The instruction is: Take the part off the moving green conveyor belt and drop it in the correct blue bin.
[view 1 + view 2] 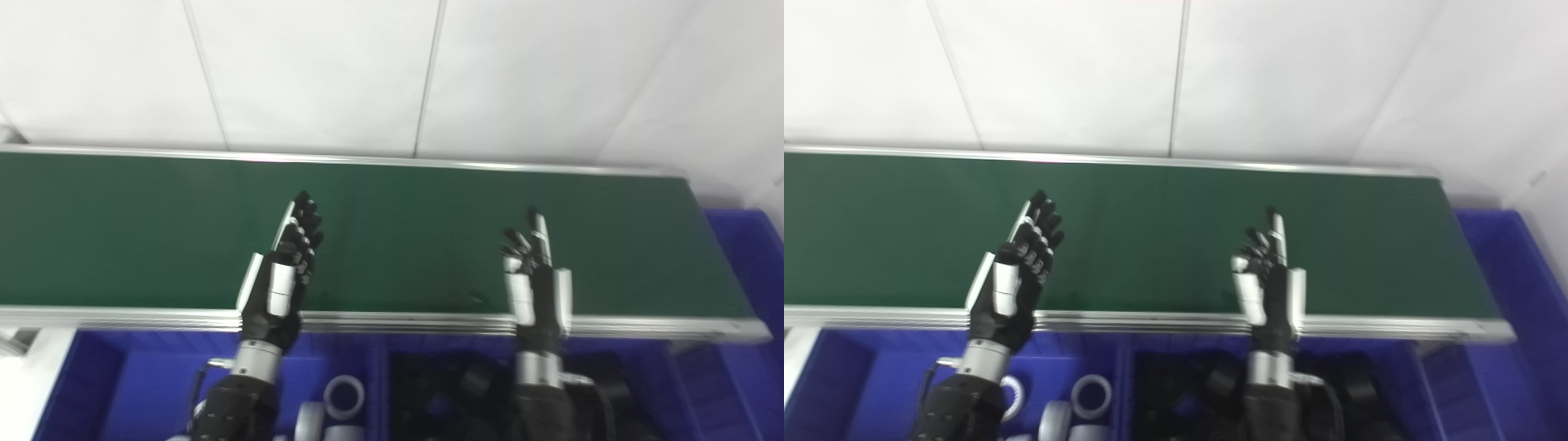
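The green conveyor belt [398, 239] runs across the view with no part on it. My left hand [285, 269] is raised over the belt's near half, left of centre, fingers apart and holding nothing. My right hand [534, 269] is raised over the near half, right of centre, fingers apart and holding nothing. Below the belt's near rail are blue bins: the left bin [153, 380] holds white rings [344, 395], the right bin [680, 392] holds black parts [453, 386].
Another blue bin [750, 245] stands past the belt's right end. The belt has silver rails [398, 321] along both long sides. A white panelled wall [392, 73] is behind it. A white surface edge [24, 380] lies at the lower left.
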Motion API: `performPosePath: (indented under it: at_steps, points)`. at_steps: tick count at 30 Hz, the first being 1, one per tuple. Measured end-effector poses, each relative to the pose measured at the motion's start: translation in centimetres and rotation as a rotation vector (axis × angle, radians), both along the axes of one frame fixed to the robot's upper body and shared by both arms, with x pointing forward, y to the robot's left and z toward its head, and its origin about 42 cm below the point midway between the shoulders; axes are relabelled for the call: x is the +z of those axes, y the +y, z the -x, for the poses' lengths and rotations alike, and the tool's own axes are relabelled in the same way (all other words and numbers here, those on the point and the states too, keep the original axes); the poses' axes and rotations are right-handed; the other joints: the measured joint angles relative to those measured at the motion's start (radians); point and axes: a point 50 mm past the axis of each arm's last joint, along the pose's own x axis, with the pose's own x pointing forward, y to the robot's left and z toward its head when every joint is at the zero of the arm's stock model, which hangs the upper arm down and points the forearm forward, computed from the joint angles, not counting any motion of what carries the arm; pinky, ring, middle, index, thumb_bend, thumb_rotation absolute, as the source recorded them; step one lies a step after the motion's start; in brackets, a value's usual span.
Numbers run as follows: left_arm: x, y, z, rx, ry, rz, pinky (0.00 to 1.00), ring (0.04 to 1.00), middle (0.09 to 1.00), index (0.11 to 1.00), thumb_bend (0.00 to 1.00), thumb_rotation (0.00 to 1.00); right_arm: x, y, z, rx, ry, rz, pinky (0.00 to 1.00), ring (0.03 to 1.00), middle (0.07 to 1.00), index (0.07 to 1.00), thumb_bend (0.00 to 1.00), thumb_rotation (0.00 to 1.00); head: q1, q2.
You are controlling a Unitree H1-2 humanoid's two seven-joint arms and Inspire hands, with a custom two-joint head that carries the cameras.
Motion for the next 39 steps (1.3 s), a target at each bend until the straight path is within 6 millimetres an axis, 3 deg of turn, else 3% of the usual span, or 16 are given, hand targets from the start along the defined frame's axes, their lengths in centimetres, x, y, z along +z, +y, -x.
performPosePath:
  at_steps: [6, 8, 10, 14, 16, 18, 20, 21, 23, 25, 28, 32, 37, 39]
  points:
    - [-1.1, 1.7, -1.2, -0.031, 0.004, -0.031, 1.0, 1.0, 1.0, 1.0, 0.76, 0.86, -0.2, 0.9, -0.8, -0.042, -0.014, -0.02, 0.75, 0.852, 0.949, 0.94, 0.71, 0.92, -0.008, 0.003]
    - [-0.9, 1.9, -1.2, -0.03, -0.018, -0.036, 1.0, 1.0, 1.0, 1.0, 0.75, 0.86, -0.2, 1.0, -0.8, -0.045, -0.016, -0.041, 0.75, 0.857, 0.95, 0.94, 0.72, 0.91, 0.041, 0.024]
    - [-0.6, 2.2, -1.1, -0.029, -0.035, -0.044, 1.0, 1.0, 1.0, 1.0, 0.74, 0.86, -0.2, 1.2, -0.8, -0.039, -0.018, -0.055, 0.74, 0.859, 0.95, 0.944, 0.72, 0.92, 0.041, 0.025]
    - [1.2, 2.8, 0.2, -0.013, -0.09, -0.039, 1.0, 1.0, 1.0, 1.0, 0.71, 0.86, -0.1, 1.1, -0.2, -0.038, -0.02, -0.091, 0.73, 0.854, 0.958, 0.956, 0.75, 0.93, 0.16, 0.049]
    - [1.4, 2.9, 0.9, 0.001, -0.092, -0.041, 1.0, 1.0, 1.0, 1.0, 0.7, 0.87, -0.1, 1.0, 0.5, -0.034, -0.02, -0.108, 0.73, 0.844, 0.957, 0.958, 0.76, 0.93, 0.161, 0.049]
    - [0.7, 3.0, 1.9, 0.016, -0.068, -0.06, 1.0, 1.0, 1.0, 1.0, 0.7, 0.87, 0.0, 0.9, 1.5, -0.037, -0.016, -0.123, 0.72, 0.821, 0.94, 0.943, 0.81, 0.92, 0.252, 0.058]
    - [0.2, 3.2, 3.1, 0.051, -0.055, -0.092, 1.0, 1.0, 1.0, 1.0, 0.7, 0.88, -0.2, 0.6, 2.7, -0.039, -0.004, -0.153, 0.72, 0.82, 0.932, 0.932, 0.82, 0.91, 0.28, 0.064]
    - [0.0, 3.3, 3.9, 0.072, -0.056, -0.108, 1.0, 1.0, 1.0, 1.0, 0.69, 0.89, -0.3, 0.5, 3.3, -0.042, 0.003, -0.171, 0.72, 0.825, 0.928, 0.922, 0.83, 0.9, 0.349, 0.072]
    - [0.1, 3.5, 5.6, 0.127, -0.096, -0.138, 1.0, 1.0, 1.0, 1.0, 0.67, 0.92, -0.6, 0.1, 5.2, -0.043, 0.023, -0.225, 0.72, 0.824, 0.917, 0.905, 0.82, 0.88, 0.368, 0.075]
    - [0.1, 3.7, 6.9, 0.167, -0.132, -0.158, 1.0, 1.0, 1.0, 1.0, 0.67, 0.93, -1.1, -0.1, 6.8, -0.029, 0.052, -0.263, 0.72, 0.813, 0.903, 0.896, 0.8, 0.88, 0.435, 0.098]
    - [-0.2, 3.8, 8.4, 0.215, -0.188, -0.195, 1.0, 1.0, 1.0, 1.0, 0.68, 0.92, -1.6, -0.2, 8.5, -0.003, 0.087, -0.288, 0.73, 0.793, 0.89, 0.892, 0.79, 0.88, 0.452, 0.11]
    - [-0.5, 3.6, 9.6, 0.257, -0.217, -0.218, 1.0, 1.0, 1.0, 1.0, 0.61, 0.91, -1.9, -0.7, 10.1, 0.014, 0.105, -0.268, 0.73, 0.787, 0.887, 0.892, 0.79, 0.89, 0.468, 0.118]
    - [-0.8, 3.5, 10.4, 0.256, -0.184, -0.222, 1.0, 1.0, 1.0, 1.0, 0.66, 0.89, -1.8, -0.7, 11.8, 0.021, 0.11, -0.241, 0.78, 0.814, 0.902, 0.899, 0.82, 0.9, 0.469, 0.127]
    - [-0.6, 3.5, 10.7, 0.246, -0.17, -0.219, 1.0, 1.0, 1.0, 1.0, 0.67, 0.9, -1.4, -0.7, 12.6, 0.018, 0.101, -0.225, 0.78, 0.818, 0.899, 0.896, 0.84, 0.9, 0.432, 0.138]
